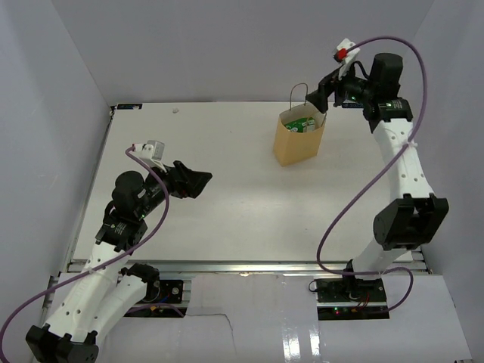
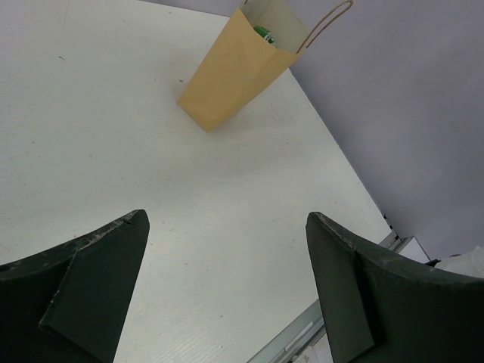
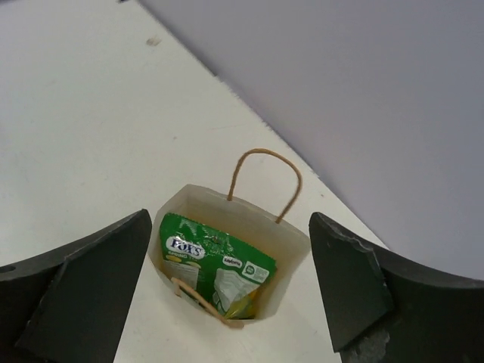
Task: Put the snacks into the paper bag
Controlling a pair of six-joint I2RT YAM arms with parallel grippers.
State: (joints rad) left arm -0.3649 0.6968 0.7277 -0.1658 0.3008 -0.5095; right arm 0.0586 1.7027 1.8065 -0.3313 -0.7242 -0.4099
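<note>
The tan paper bag (image 1: 299,137) stands upright at the back right of the table. It also shows in the left wrist view (image 2: 234,68) and the right wrist view (image 3: 291,249). A green pouch (image 3: 215,265) sits inside it, with a bit of yellow packet (image 3: 243,305) beneath. The green also shows at the bag's mouth in the top view (image 1: 302,124). My right gripper (image 1: 321,96) is open and empty just above the bag's mouth; in its own view (image 3: 231,283) the jaws straddle the opening. My left gripper (image 1: 198,183) is open and empty high over the left of the table, far from the bag.
White walls enclose the table on the left, back and right. The table's metal front rail (image 1: 249,266) runs along the near edge; it also shows in the left wrist view (image 2: 302,336). A purple cable (image 1: 355,197) loops beside the right arm.
</note>
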